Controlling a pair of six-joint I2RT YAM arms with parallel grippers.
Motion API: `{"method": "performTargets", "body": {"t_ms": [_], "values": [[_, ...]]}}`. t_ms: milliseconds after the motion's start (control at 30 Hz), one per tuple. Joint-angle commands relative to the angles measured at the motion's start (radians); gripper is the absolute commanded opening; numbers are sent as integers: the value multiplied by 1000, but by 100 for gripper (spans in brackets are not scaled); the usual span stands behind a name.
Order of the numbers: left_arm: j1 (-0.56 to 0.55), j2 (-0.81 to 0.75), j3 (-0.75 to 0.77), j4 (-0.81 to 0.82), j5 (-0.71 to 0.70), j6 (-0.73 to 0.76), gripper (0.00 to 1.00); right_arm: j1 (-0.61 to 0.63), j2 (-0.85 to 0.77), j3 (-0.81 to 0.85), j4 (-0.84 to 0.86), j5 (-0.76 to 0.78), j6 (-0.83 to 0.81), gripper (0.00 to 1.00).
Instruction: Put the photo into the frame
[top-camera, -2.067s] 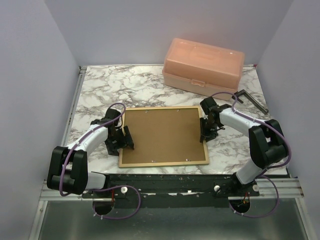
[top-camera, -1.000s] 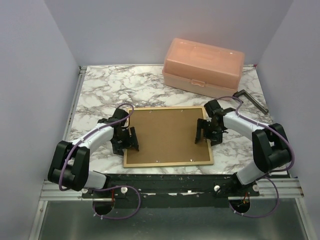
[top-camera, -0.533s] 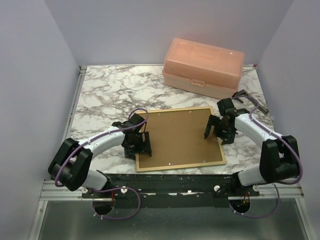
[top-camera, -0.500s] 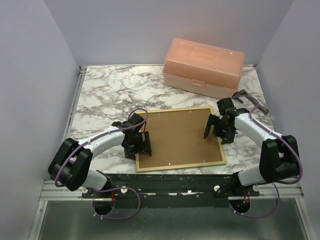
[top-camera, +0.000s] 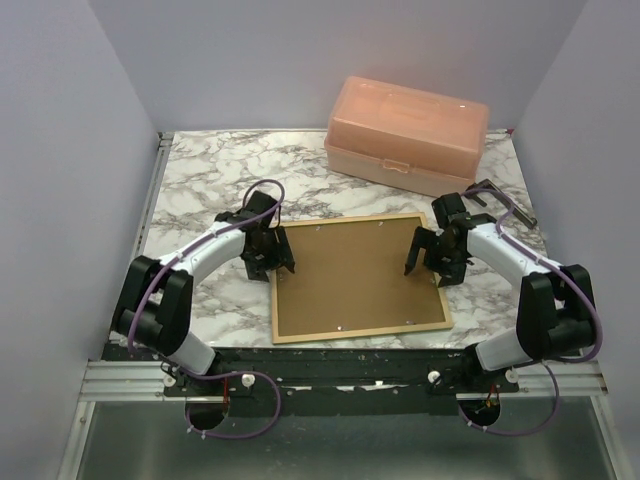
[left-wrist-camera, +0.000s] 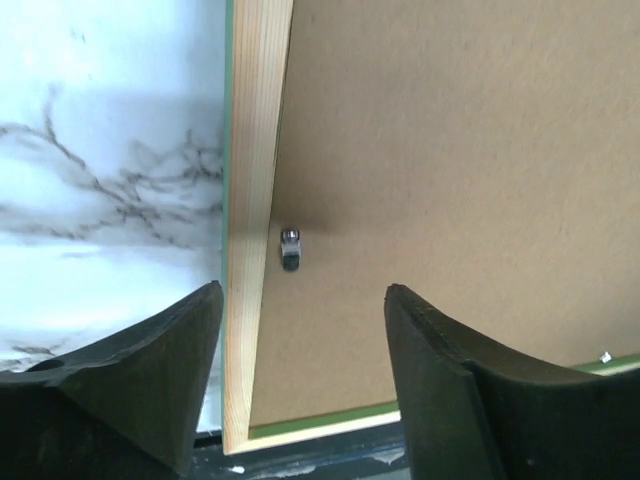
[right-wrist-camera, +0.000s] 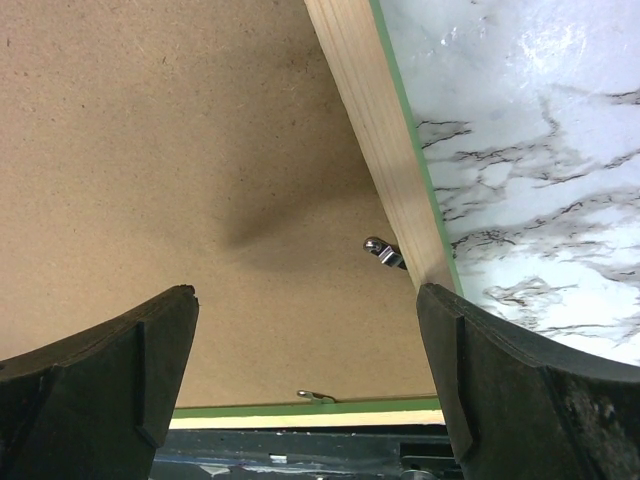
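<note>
Above opposite edges of the frame (left-wrist-camera: 255, 150), left tool (left-wrist-camera: 300, 298) and right tool (right-wrist-camera: 305, 293) hang, jaws parted.

1. left arm (top-camera: 205, 250): white links and black joints. It reaches forward from the near-left base and angles inward, with the wrist bent down.
2. left gripper (top-camera: 270, 258): black and pointing down, jaws spread apart with nothing between them.
3. right arm (top-camera: 505, 258): the same build. It reaches forward from the near-right base and angles inward.
4. right gripper (top-camera: 428, 268): black and pointing down, jaws spread wide and empty.
</note>
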Motion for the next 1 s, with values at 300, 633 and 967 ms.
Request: {"method": "performTargets", "body": {"t_ms": [300, 633, 967], "values": [[0, 139, 65, -47, -148, 53, 57, -5, 19, 3, 16, -19, -20, 100], [-46, 200, 122, -85, -205, 65, 48, -6, 27, -10, 26, -38, -20, 100], [-66, 219, 105, -70, -188, 71, 0, -6, 33, -6, 24, -68, -24, 100]]}}
